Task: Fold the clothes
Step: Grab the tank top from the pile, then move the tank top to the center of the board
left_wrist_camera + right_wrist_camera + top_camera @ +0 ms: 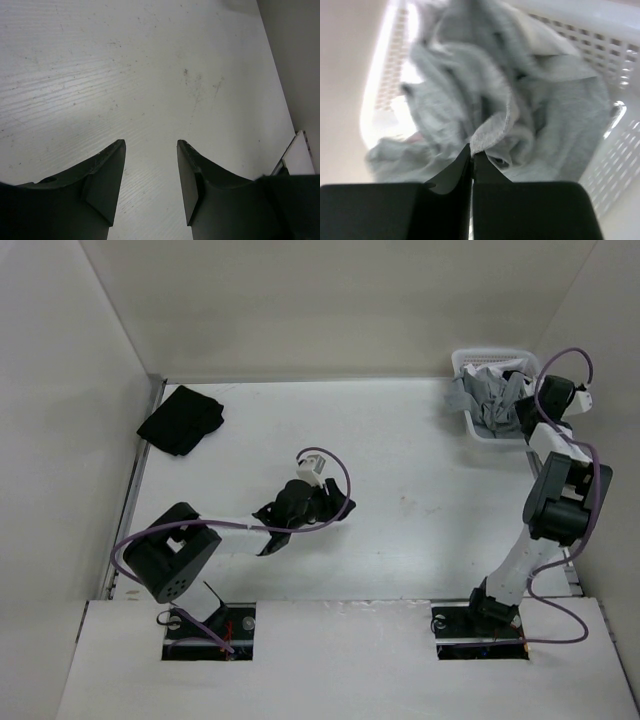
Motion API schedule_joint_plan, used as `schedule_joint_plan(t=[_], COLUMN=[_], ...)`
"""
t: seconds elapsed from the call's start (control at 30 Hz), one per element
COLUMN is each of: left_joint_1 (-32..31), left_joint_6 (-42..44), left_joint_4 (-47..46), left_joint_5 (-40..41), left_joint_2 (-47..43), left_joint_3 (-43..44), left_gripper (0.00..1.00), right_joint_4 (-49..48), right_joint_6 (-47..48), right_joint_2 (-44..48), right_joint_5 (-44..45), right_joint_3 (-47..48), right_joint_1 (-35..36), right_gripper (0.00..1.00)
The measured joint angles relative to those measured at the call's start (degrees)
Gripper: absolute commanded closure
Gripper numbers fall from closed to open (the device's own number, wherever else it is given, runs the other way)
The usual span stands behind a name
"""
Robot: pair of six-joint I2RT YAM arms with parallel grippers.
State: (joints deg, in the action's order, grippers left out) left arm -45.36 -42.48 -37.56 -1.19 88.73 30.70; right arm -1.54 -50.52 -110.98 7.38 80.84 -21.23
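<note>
While the right arm [545, 510] reaches forward to the white basket [462, 362] at the far right corner of the bench [420, 460], we see the right gripper [471, 149] with jaws pressed together, pinching a fold of the grey shirt [545, 110]. Only its wrist view shows that pinch. The shirt lies crumpled in the basket, and we cannot tell its long axis. The left gripper [150, 145] hangs over mid-bench, jaws spread.

Lt grey shirt [560, 115], crumpled, bunched in white basket [616, 50], far-right corner
</note>
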Motion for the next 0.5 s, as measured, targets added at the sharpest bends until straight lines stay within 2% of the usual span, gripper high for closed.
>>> schedule_joint_plan(t=[0.13, 0.27, 0.37, 0.43, 0.47, 0.5], left_joint_1=[0.22, 1.79, 4.02, 5.95, 7.08, 8.04], left_joint_6=[0.00, -0.15, -0.68, -1.18, -1.51, -1.73], left_joint_4=[-0.39, -0.50, -0.28, -0.09, 0.13, 0.50], left_joint_5=[-0.02, 0.07, 0.09, 0.46, 0.57, 0.74], left_joint_2=[-0.02, -1.05, -3.76, -6.88, -8.74, -10.54], left_joint_3=[-0.26, -1.95, -3.37, -4.24, -4.66, -5.09], left_gripper=[0.56, 0.57, 0.57, 0.57, 0.57, 0.57], right_joint_4=[-1.88, -4.35, -5.53, -5.81, -6.05, -6.49], right_joint_6=[2.19, 6.27, 10.75, 14.86, 18.21, 19.52], right_joint_2=[9.94, 25.11, 32.63, 36.20, 37.73, 38.21], right_joint_5=[2.27, 3.72, 4.61, 5.60, 6.27, 6.36], right_joint_3=[-3.30, -1.81, 4.04, 10.08, 14.36, 16.50], right_joint_1=[3.50, 11.19, 18.86, 26.45, 32.41, 34.93], right_gripper=[1.00, 1.00, 1.00, 1.00, 1.00, 1.00])
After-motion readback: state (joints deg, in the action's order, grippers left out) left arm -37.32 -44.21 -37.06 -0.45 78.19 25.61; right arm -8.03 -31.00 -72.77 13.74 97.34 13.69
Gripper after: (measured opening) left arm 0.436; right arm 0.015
